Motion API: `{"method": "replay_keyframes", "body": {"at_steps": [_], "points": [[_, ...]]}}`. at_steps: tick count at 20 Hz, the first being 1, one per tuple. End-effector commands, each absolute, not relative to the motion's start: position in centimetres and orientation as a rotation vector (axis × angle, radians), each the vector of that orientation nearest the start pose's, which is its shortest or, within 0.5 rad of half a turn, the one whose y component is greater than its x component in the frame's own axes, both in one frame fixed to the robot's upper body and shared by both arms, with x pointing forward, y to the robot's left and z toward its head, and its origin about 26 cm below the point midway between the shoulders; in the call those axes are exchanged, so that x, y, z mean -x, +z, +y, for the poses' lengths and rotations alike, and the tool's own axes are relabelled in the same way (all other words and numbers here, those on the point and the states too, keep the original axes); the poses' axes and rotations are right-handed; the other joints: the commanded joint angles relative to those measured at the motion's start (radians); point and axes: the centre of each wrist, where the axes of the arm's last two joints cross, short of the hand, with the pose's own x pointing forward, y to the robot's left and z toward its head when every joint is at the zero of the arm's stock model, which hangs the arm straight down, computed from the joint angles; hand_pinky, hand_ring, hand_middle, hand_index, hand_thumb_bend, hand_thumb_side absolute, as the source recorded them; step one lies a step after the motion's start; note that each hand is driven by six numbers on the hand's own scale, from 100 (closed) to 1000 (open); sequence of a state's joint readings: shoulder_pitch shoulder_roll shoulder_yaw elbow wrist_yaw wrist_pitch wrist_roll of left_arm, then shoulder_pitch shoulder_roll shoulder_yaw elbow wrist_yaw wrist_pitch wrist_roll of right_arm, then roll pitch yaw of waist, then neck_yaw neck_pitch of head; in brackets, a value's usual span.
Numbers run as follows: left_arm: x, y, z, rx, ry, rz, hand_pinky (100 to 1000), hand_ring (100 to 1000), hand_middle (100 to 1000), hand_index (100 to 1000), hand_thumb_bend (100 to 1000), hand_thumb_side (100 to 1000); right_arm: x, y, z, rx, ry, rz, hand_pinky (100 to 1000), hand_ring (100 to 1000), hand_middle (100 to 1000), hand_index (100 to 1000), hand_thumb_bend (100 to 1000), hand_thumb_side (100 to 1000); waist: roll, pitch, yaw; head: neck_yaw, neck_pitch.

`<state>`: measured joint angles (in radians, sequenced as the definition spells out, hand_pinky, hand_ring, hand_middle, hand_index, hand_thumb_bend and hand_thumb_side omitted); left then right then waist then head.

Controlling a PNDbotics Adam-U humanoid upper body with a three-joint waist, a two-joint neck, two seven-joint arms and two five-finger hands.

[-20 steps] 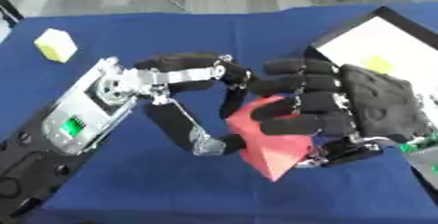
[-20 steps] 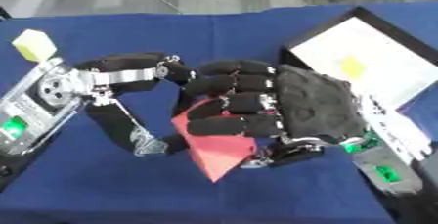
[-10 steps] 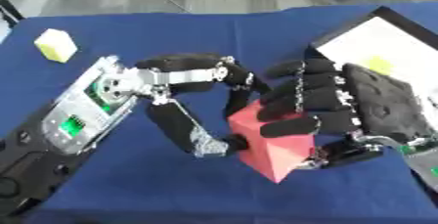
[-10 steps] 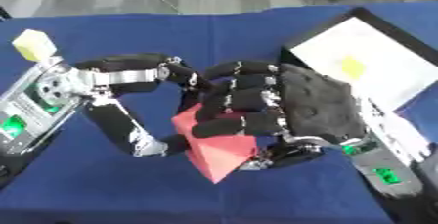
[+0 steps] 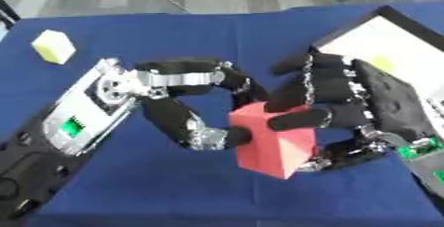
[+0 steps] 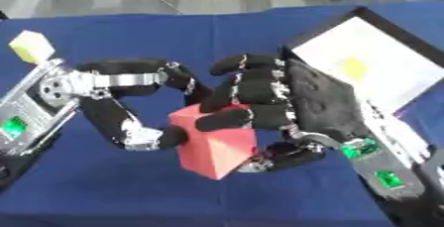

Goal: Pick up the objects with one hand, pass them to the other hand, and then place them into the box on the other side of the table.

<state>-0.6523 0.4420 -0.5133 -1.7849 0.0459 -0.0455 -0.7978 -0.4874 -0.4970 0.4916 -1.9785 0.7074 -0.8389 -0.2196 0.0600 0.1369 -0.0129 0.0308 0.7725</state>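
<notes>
Mid-handover above the blue cloth-covered table (image 5: 217, 37), the red rectangular block (image 5: 273, 144) sat pinched by the left hand (image 5: 187, 99) and wrapped by the right hand (image 5: 347, 104), so the left probably needed to release next.

Over the blue-covered table (image 6: 113, 191) a red rectangular block (image 6: 212, 144) sits between both hands: the right hand (image 6: 286, 107) curls its fingers over its top and right side, the left hand (image 6: 143, 104) touches its left side. A pale yellow cube (image 6: 31, 46) lies far left, and a black-rimmed white box (image 6: 381, 47) holding a small yellow piece (image 6: 353, 66) lies far right.
</notes>
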Motion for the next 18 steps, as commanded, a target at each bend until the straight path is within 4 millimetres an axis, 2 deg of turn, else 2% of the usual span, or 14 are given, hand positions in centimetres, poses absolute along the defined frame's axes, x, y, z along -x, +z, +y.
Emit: {"method": "replay_keyframes", "body": {"at_steps": [1,7,12,15,18], "points": [[-34.2,19.9,15.2,0.539,-1.780,-1.670,811,569,569,756,100,1000,-29.2,21.1,-16.7,-0.064,-1.210,2.522,762,570,193,589,100,100,-0.005,-0.016,0.001,-0.020,-0.003],[-35.7,18.8,16.8,0.588,-1.577,-1.677,814,569,571,753,122,1000,-29.2,21.0,-16.9,-0.056,-1.192,2.529,757,563,192,585,100,100,-0.006,-0.017,0.003,-0.057,-0.003],[-36.3,18.1,18.2,0.589,-1.426,-1.699,811,564,566,748,140,1000,-29.3,21.0,-17.5,-0.083,-1.171,2.560,756,567,174,591,100,100,-0.007,-0.016,0.003,-0.064,-0.003],[-36.5,17.7,19.9,0.530,-1.279,-1.756,806,557,558,737,135,1000,-29.4,20.6,-19.1,-0.154,-1.167,2.651,759,580,147,607,100,100,-0.008,-0.015,0.004,-0.064,-0.003],[-36.5,16.6,22.3,0.440,-1.040,-1.827,802,551,550,717,145,997,-29.5,20.5,-21.6,-0.288,-1.169,2.765,762,598,126,636,100,100,-0.008,-0.014,0.008,-0.065,-0.003]]}}
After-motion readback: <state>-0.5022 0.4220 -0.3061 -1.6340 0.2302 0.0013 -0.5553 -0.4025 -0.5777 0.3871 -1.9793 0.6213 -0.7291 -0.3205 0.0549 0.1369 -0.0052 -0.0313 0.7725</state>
